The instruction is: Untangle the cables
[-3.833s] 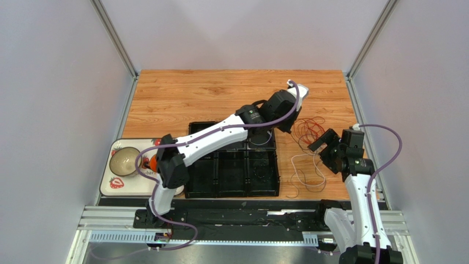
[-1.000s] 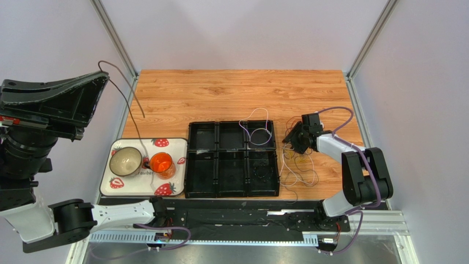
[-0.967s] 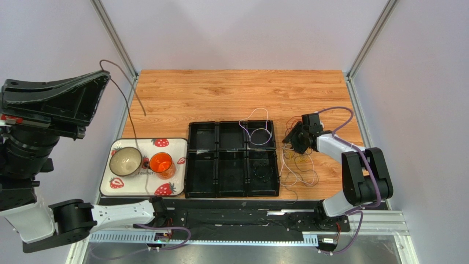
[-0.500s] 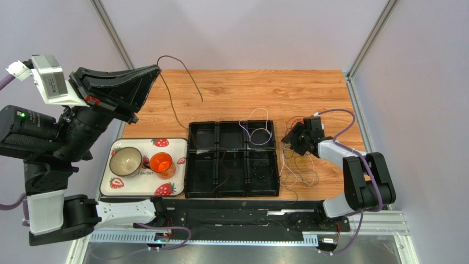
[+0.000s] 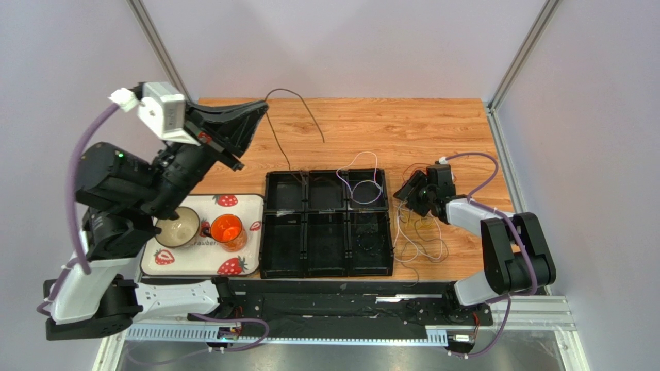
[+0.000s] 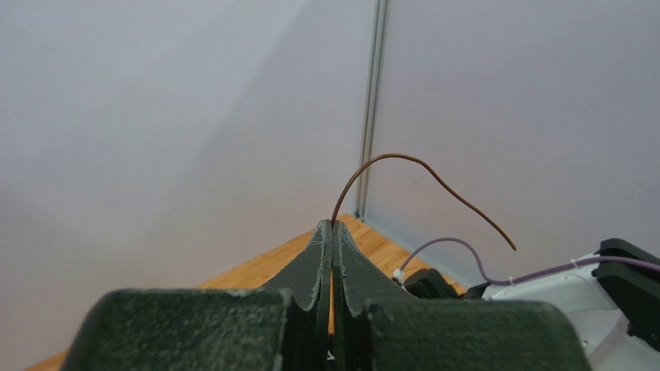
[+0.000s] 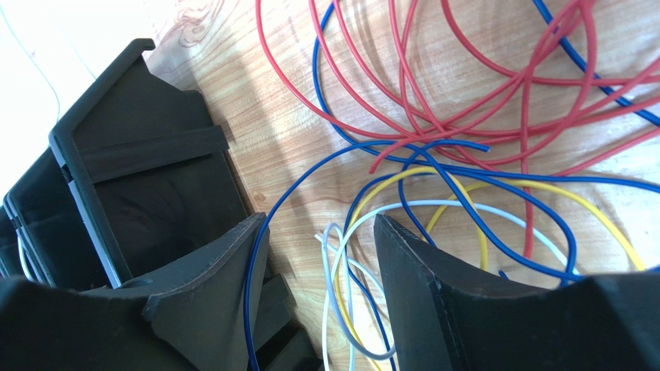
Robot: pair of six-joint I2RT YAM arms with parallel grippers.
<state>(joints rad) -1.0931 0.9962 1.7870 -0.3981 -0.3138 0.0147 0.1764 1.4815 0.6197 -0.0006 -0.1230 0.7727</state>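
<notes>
Upper left of the top view: left fingers, raised, clenched on one brown cable whose free end arcs above the surface. Centre right: right fingers, released, low over the tangled cables (red, blue, yellow, white) lying just beside the black tray; white strands lie between them.

Right gripper, fingers spread apart, low over tangled red, blue, yellow and white cables on a wooden table; black tray left, perhaps touching one finger.

Left arm raised, jaws pinched; right arm low, jaws apart.
</notes>
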